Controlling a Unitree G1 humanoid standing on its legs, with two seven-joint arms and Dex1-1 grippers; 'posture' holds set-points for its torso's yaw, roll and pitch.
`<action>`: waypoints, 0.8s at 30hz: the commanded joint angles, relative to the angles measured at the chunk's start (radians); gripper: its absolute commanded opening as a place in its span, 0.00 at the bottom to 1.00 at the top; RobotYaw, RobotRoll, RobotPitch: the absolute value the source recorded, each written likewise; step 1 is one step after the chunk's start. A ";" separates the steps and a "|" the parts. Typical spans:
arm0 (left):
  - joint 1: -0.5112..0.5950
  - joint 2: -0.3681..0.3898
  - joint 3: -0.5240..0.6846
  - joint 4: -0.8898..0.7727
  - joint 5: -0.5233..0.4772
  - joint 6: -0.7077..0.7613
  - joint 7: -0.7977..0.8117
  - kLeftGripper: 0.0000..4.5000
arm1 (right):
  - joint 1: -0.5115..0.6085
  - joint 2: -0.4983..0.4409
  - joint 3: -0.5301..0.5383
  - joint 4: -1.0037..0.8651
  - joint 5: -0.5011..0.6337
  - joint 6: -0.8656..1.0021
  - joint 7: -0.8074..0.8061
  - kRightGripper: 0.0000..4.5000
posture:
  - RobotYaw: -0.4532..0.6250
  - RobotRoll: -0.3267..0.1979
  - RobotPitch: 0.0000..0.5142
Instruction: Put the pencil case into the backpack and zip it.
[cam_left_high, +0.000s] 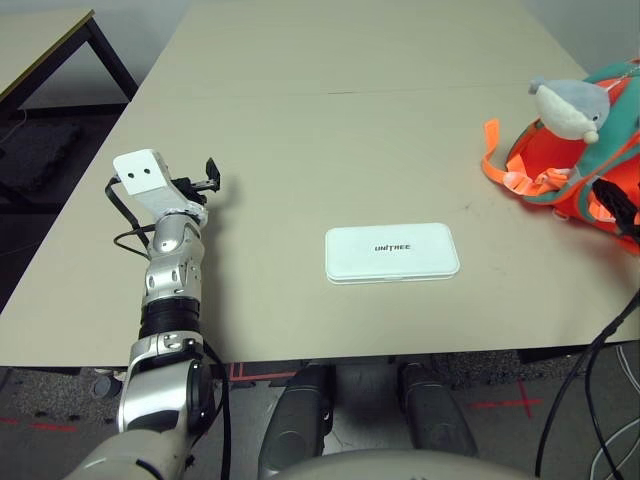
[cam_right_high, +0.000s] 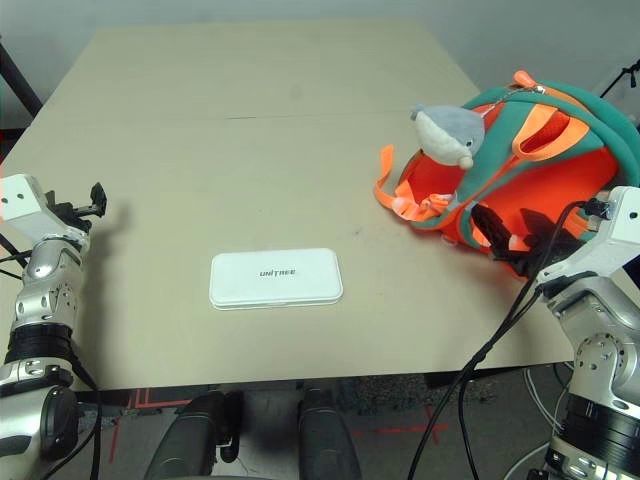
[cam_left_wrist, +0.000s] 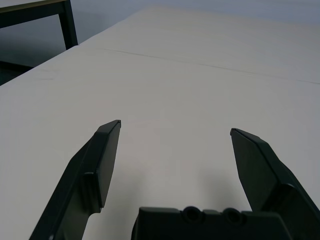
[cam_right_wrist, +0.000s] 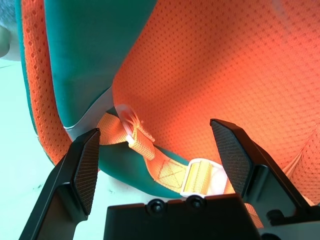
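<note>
A silver robot arm (cam_right_high: 45, 290) reaches up the left side of the frame, its left gripper (cam_left_wrist: 176, 126) spread wide and empty above the bare tabletop (cam_right_high: 230, 180). Just below the centre of the frame, the white pencil case (cam_right_high: 275, 275) lies flat, lettering up, well apart from both grippers. To its right, at the right of the frame, sits a teal and orange backpack (cam_right_high: 565, 185), a plush shark (cam_right_high: 455, 130) hanging at its side. The right gripper (cam_right_wrist: 155, 125) stands with fingers spread close to the fabric, an orange strap (cam_right_wrist: 170, 172) and white buckle (cam_right_wrist: 216, 180) in view between them; whether it touches the bag cannot be told.

The step at hand appears to be steadying the bag and readying its mouth. Done well, the right fingers would take a firm fold of fabric, free of the loose strap, and pull gently so the bag neither tips nor slides. The left would then best pinch the case across its narrow width, low and level, before carrying it over.
</note>
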 joint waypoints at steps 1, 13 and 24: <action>0.015 -0.013 -0.003 0.000 0.001 0.010 0.007 1.00 | 0.020 -0.006 -0.013 -0.003 0.008 0.009 0.014 1.00 | 0.42 0.62 0.34; -0.086 0.058 -0.082 -0.034 -0.095 0.153 -0.334 1.00 | -0.043 -0.167 -0.102 -0.078 0.282 0.338 0.080 1.00 | 0.45 0.62 0.29; -0.171 0.280 -0.165 -0.093 -0.426 1.046 -0.792 1.00 | -0.069 -0.228 0.146 -0.203 0.542 0.681 0.165 1.00 | 0.48 0.62 0.27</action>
